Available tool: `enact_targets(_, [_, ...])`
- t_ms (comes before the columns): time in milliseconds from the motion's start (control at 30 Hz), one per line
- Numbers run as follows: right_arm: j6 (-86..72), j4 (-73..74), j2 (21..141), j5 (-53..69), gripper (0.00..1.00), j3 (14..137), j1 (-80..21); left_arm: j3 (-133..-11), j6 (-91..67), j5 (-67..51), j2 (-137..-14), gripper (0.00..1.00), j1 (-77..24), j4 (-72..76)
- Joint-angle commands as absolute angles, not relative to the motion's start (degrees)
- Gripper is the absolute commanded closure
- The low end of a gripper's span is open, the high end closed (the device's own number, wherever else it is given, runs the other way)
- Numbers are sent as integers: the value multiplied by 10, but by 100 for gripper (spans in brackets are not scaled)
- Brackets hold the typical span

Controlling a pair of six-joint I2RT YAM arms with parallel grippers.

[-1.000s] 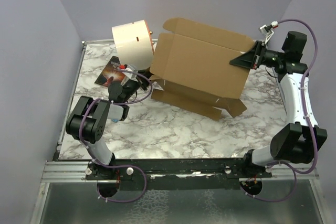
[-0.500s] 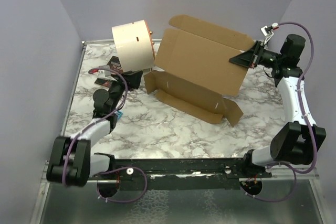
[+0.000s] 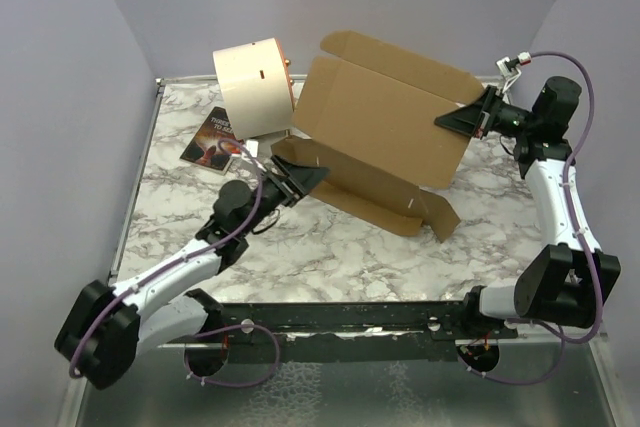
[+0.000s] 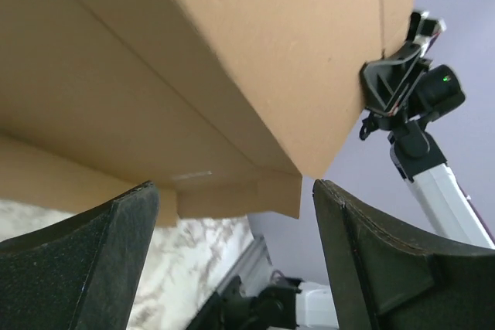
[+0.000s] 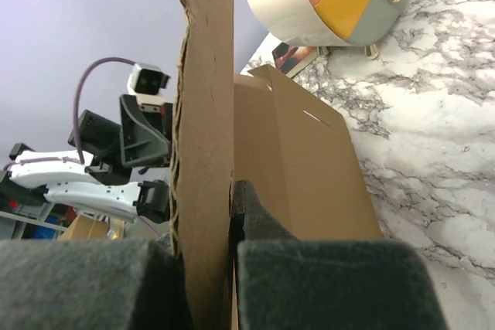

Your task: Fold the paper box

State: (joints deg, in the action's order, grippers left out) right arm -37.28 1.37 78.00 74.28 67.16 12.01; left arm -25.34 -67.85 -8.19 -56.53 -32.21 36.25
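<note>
On the white veined marble table [image 3: 300,257], the large brown die-cut cardboard paper box [image 3: 385,127] is being held tilted upright, just beside the cream cylindrical drum [image 3: 252,82], with its lower flaps hanging above the tabletop. Its right edge is being clamped by the right gripper [image 3: 462,119]. The left gripper [image 3: 303,177], jaws apart, is being aimed at the low left flap. The board is judged light, stiff yet easily creased, and best taken at flap edges near the scored folds.

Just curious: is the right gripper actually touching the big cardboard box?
Touching. The right wrist view shows the right gripper shut on the paper box, its cardboard edge pinched between the jaws.
</note>
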Motion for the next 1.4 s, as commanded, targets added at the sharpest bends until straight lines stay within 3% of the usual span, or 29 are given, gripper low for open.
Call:
enact_targets(0, [-356, 16, 745, 754, 99, 642, 118, -294, -761, 13, -633, 16, -405, 389])
enact_targets(400, [-349, 47, 681, 792, 99, 544, 118, -301, -826, 185, -681, 18, -481, 399])
enact_targets(500, [-349, 57, 675, 798, 99, 540, 118, -292, -837, 196, -682, 28, -488, 407])
enact_targets(633, [-366, 55, 670, 799, 99, 544, 118, -283, -847, 204, -683, 53, -496, 429])
enact_targets(1067, [-416, 26, 628, 817, 99, 568, 113, -322, -831, 155, -694, 87, -506, 468])
enact_targets(1167, [-403, 42, 617, 807, 99, 583, 113, -332, -827, 144, -696, 100, -510, 478])
enact_targets(1367, [-379, 45, 611, 786, 99, 575, 113, -334, -826, 141, -695, 100, -513, 486])
